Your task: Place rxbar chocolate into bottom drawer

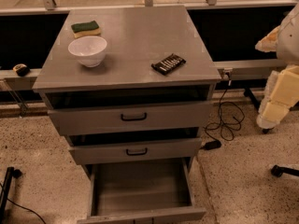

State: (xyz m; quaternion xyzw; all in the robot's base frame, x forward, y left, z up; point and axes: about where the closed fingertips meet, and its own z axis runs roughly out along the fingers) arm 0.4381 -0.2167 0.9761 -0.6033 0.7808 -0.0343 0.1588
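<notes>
Speckled stone floor (pixel 37 143) lies nearest me, and the wide plain grey metal bottom drawer (pixel 140 190) is pulled out over it, with nothing in it that I can see. Above it the two shallower grey drawers with black handles (pixel 133 117) stand slightly out of the cabinet, with dark gaps over their fronts. They overhang the back of the bottom drawer, so a release made too far back could land the bar on a drawer front or drop it into one of those gaps.

On the grey metal counter (pixel 140 36), the small flat black wrapped rxbar chocolate (pixel 168 63) lies at an angle near the front right. It is thin and the metal looks slick. If I come down off-centre, I judge it could skid ahead of me and go over the front edge onto the floor.

My cream blocky tool (pixel 274 107) hangs at the right, off the counter and well apart from the bar. It is fully open, and the bar is not in it.

A loose black cable (pixel 224 120) on the floor below it could snag my base.

Further back, the white round bowl (pixel 88 50) and the green-and-yellow sponge (pixel 86 29) are well apart from the bar and little threat.
</notes>
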